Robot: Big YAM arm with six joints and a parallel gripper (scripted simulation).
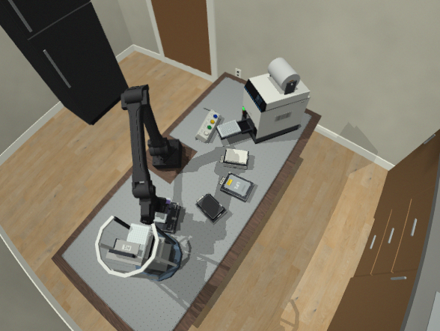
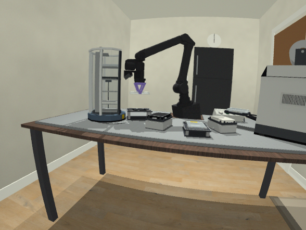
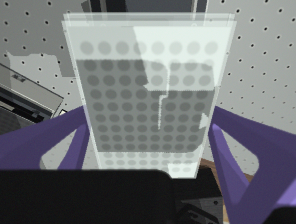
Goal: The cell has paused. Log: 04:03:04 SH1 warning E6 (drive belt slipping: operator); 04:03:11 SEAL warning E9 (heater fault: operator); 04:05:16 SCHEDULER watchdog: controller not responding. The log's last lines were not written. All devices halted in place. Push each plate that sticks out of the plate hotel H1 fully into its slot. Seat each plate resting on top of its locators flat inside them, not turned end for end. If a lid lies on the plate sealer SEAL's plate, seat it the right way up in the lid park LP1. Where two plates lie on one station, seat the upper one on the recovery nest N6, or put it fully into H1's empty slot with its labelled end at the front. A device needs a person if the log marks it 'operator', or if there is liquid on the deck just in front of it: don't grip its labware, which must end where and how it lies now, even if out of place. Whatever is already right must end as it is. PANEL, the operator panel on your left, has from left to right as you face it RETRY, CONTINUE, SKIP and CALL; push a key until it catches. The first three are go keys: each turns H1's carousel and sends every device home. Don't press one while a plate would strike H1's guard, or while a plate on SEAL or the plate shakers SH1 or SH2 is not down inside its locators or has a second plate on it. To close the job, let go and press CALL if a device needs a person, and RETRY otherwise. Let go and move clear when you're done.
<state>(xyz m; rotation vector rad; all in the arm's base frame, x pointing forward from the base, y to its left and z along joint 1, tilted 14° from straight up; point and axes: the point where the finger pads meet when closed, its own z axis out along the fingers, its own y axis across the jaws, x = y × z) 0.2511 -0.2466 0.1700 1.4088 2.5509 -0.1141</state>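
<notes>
My gripper (image 3: pixel 148 111) has purple fingers shut on the long sides of a clear well plate (image 3: pixel 150 95) and holds it level. In the exterior view the gripper (image 2: pixel 140 89) hangs well above the table, just right of the tall plate hotel H1 (image 2: pixel 104 83). The plate (image 2: pixel 140 92) shows there as a thin flat strip at the fingertips. A low dark nest (image 2: pixel 138 113) stands on the deck below it, next to the hotel's base; it also shows in the top view (image 1: pixel 172 218). There the arm's wrist (image 1: pixel 151 210) hides the plate.
A station with a dark plate (image 1: pixel 211 207), the lid park LP1 (image 1: pixel 236 185) and a station with a white plate (image 1: pixel 236 157) stand in a row. The sealer (image 1: pixel 275 101) holds a plate on its tray (image 1: pixel 229 129). The operator panel (image 1: pixel 207 125) lies beside it.
</notes>
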